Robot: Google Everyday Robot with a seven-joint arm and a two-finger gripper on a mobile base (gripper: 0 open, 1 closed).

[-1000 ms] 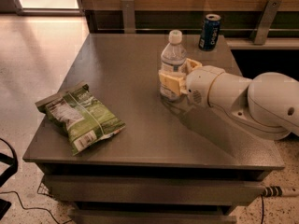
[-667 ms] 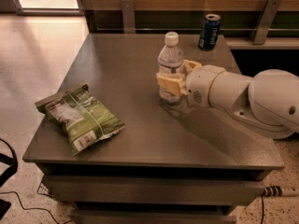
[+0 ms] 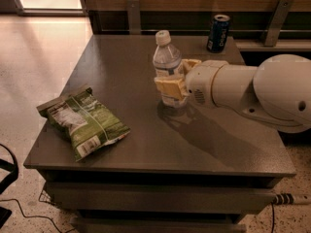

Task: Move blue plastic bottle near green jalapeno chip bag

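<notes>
At the left of the dark grey table [image 3: 218,144], near its front edge, the green jalapeno chip bag [image 3: 82,125] is lying flat and crinkled, with white patches and silvery crimped ends. Well apart from it, toward the middle of the table, the blue plastic bottle [image 3: 165,57], tall and clear with a white screw cap and a pale label, is standing upright. The gripper [image 3: 177,76], with tan fingers [image 3: 167,87], is clasping it low on the body. The jaws are closed around the bottle from the right, one in front and one behind. Whether its base is resting on the surface or riding just above it, I cannot tell.

The grip is sitting low on a tall, thin-walled bottle, so a quick sweep leftward is likely to tip it or let it slip. Carrying it too far risks pushing the bag toward the table's edge.

The bulky white arm [image 3: 252,89] is reaching in from the right. Behind it, a dark blue soda can [image 3: 218,32] is standing clear of the path.
</notes>
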